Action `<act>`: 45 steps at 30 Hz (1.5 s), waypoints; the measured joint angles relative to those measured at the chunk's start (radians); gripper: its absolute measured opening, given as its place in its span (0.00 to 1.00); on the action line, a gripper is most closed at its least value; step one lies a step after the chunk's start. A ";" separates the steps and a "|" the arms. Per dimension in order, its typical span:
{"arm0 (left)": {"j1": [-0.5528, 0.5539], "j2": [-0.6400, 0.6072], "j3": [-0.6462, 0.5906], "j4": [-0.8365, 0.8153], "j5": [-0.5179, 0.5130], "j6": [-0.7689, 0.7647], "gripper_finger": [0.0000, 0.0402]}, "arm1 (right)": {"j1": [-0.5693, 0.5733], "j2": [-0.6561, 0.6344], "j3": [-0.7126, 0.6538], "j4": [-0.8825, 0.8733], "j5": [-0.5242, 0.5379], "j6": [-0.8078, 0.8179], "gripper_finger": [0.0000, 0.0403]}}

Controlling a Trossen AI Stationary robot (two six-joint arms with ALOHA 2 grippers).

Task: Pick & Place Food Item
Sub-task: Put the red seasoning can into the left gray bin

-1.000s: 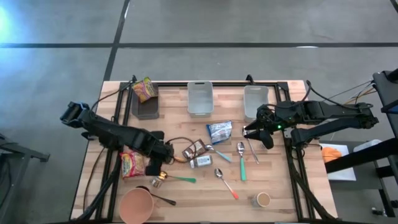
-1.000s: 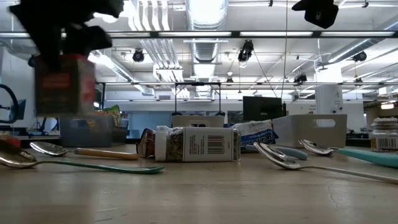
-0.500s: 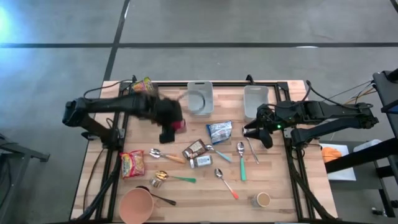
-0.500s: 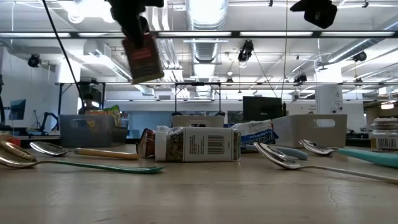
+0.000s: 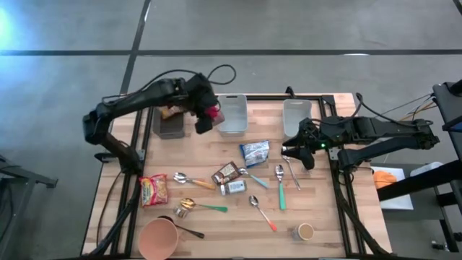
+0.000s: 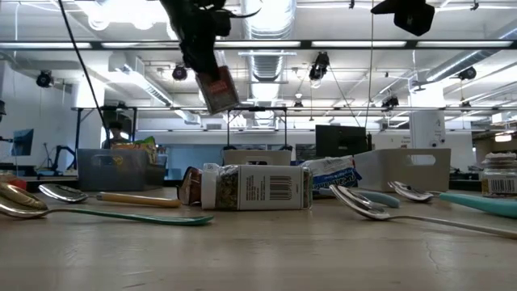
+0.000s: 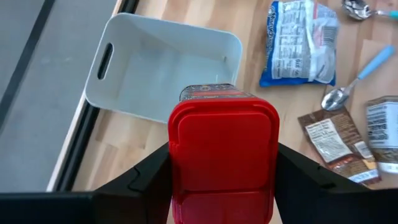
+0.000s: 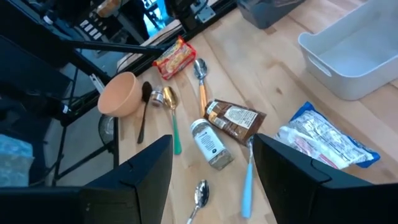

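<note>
Grey concrete floor (image 5: pixel 289 29) with dark seams, ceiling strip lights (image 6: pixel 266 16), exposed ducts (image 6: pixel 266 69), open workshop

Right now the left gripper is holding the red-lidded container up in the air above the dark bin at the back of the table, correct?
Not quite. The left gripper does hold the red-lidded container in the air, but beside the white bin, not above the dark bin. The left wrist view shows the white bin just ahead of the container; the high view agrees.
</note>
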 joint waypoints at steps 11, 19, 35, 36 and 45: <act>0.005 0.244 0.226 -0.065 0.039 0.149 0.52 | 0.000 0.000 0.000 0.000 0.000 0.021 0.54; 0.023 0.357 0.264 -0.080 0.041 0.185 0.52 | 0.000 0.003 -0.001 0.000 0.011 0.026 0.54; 0.030 0.444 0.263 -0.067 0.060 0.190 0.52 | 0.000 0.022 -0.020 0.016 0.021 0.037 0.54; 0.030 0.450 0.263 -0.066 0.060 0.193 0.52 | 0.000 0.024 -0.020 0.020 0.021 0.037 0.54; 0.029 0.493 0.261 -0.084 0.062 0.218 0.52 | 0.006 0.044 -0.020 0.023 0.014 0.039 0.54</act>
